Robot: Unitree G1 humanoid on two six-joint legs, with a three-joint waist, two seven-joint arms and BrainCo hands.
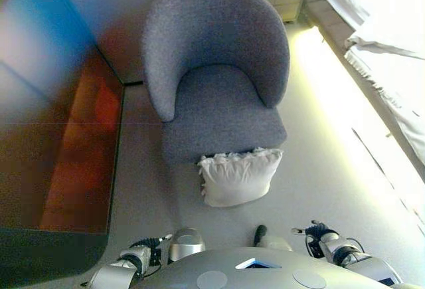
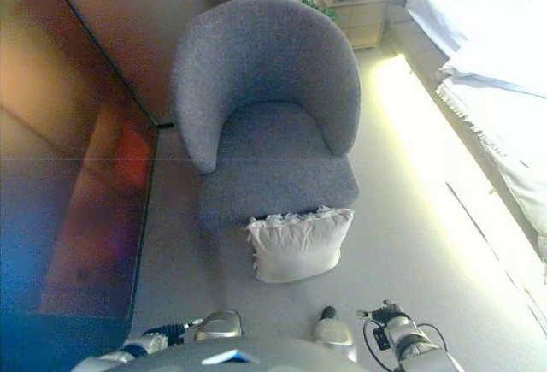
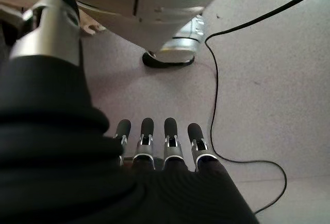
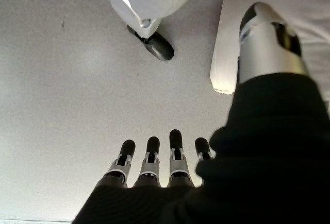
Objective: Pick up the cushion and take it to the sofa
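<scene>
One white cushion (image 1: pixel 238 177) leans against grey armchair (image 1: pixel 216 70), unlabelled.

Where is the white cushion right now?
The white cushion stands on the floor near the middle of the eye views, leaning against the front of the grey armchair, ahead of the robot.

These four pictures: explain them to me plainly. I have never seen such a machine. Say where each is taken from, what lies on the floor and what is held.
A two-legged robot took them. Two look down from its head: a white cushion stands on the floor, leaning against the front of a grey armchair, with a bed to the right. The other two come from cameras on its wrists. One shows the left robot hand, the other the right robot hand, both with straight fingers above bare floor. Neither holds anything; the cushion is not yet picked up.
</scene>
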